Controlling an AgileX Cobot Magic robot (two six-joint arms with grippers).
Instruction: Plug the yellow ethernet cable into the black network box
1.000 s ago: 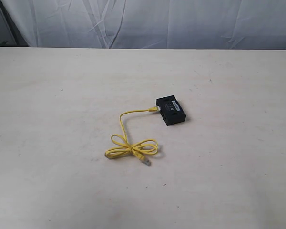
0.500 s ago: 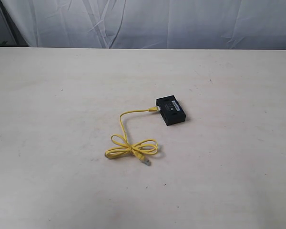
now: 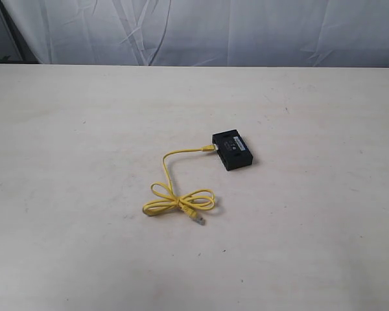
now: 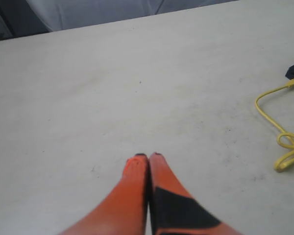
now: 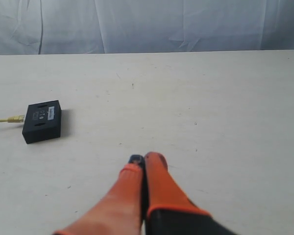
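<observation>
closed left gripper (image 4: 148, 157) above table (image 4: 112, 88), yellow ethernet cable (image 4: 279, 132) nearby.

A pale, scuffed worktop (image 3: 84, 246) fills most of the frame. Behind it, along the top edge, hangs a wrinkled whitish backdrop sheet (image 3: 246, 32).

Pale off-white table top (image 3: 84, 129): matt, lightly scuffed, faint grey smudges and specks. Small flat black plastic network box (image 3: 232, 151): matt, pale label strip on top. Thin bright-yellow ethernet cable (image 3: 170, 188): smooth rubbery-looking jacket, slight sheen. Orange fingers (image 4: 137, 186) of left gripper (image 4: 148, 155) and right gripper (image 5: 144, 157): smooth plastic, satin, black inserts. Backdrop: creased grey-white cloth (image 3: 201, 32), matt.
</observation>
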